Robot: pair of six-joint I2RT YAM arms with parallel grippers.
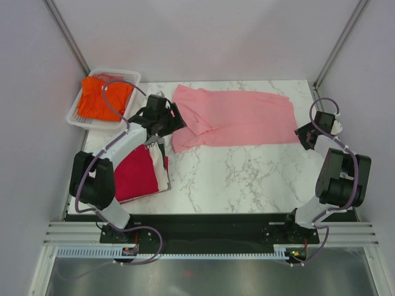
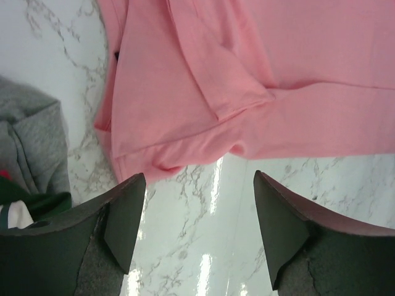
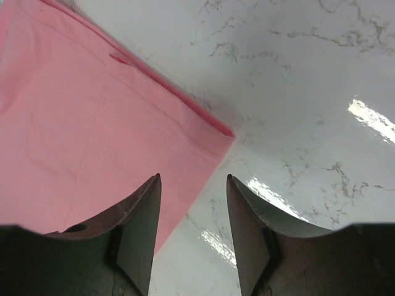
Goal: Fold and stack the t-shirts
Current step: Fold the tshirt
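A large light pink t-shirt (image 1: pixel 234 117) lies spread across the far middle of the table, its left sleeve folded in. My left gripper (image 1: pixel 171 122) is open and empty just at its near-left corner; the left wrist view shows the pink hem (image 2: pixel 185 154) just beyond the fingertips. My right gripper (image 1: pixel 302 134) is open and empty over the shirt's near-right corner (image 3: pixel 216 132). A stack with a crimson red shirt (image 1: pixel 136 172) on white and grey ones lies at the near left. An orange shirt (image 1: pixel 105 97) sits in the basket.
A white plastic mesh basket (image 1: pixel 126 75) stands at the far left corner. Grey cloth (image 2: pixel 37 142) of the stack shows at the left of the left wrist view. Bare marble table (image 1: pixel 247 179) lies between the arms.
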